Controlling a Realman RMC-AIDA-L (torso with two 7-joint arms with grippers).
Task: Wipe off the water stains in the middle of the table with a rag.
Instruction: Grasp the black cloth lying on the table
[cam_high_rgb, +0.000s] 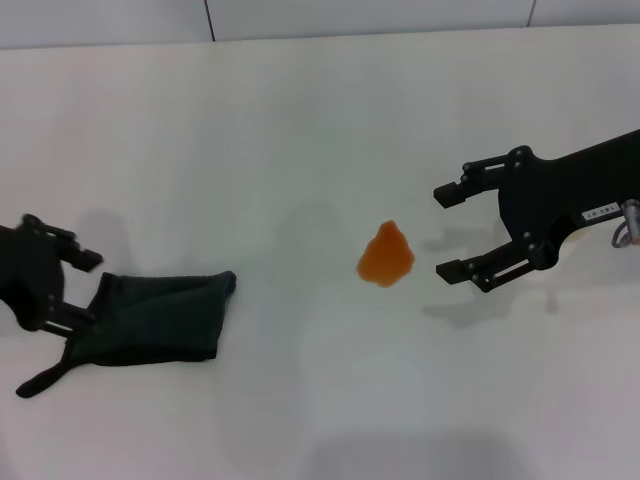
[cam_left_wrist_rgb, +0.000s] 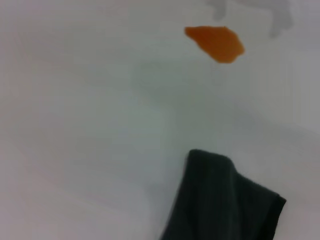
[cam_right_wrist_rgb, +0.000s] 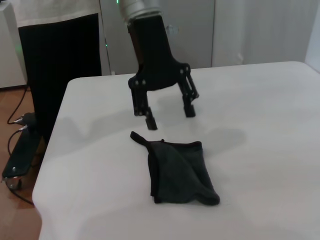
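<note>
Lower left of the head view, nearest us: the rag (cam_high_rgb: 155, 320), dark green-black, lies crumpled flat on the white bench (cam_high_rgb: 300, 130), its thin strap tail trailing off toward the bottom-left corner. Right at its left edge sits the left hand (cam_high_rgb: 85, 290), fingers spread wide. In the right wrist view, that hand (cam_right_wrist_rgb: 167, 116) hangs just above the bench behind the rag (cam_right_wrist_rgb: 177, 172), its two fingertips apart and clear of the cloth, gripping nothing.

Moving up to mid-frame: the water stains (cam_high_rgb: 386, 256), one small orange teardrop blotch, just right of centre, well apart from the rag. The left wrist view shows the same pair, rag (cam_left_wrist_rgb: 220, 200) at the bottom edge, orange blotch (cam_left_wrist_rgb: 216, 42) near the top, bare bench (cam_left_wrist_rgb: 75, 125) between.

Just right of the blotch, the right hand (cam_high_rgb: 452, 230) hovers with its fingers spread wide, empty, its arm reaching in from the right edge. Beyond, the bench runs up to a grey wall (cam_high_rgb: 360, 15) along the top.
</note>
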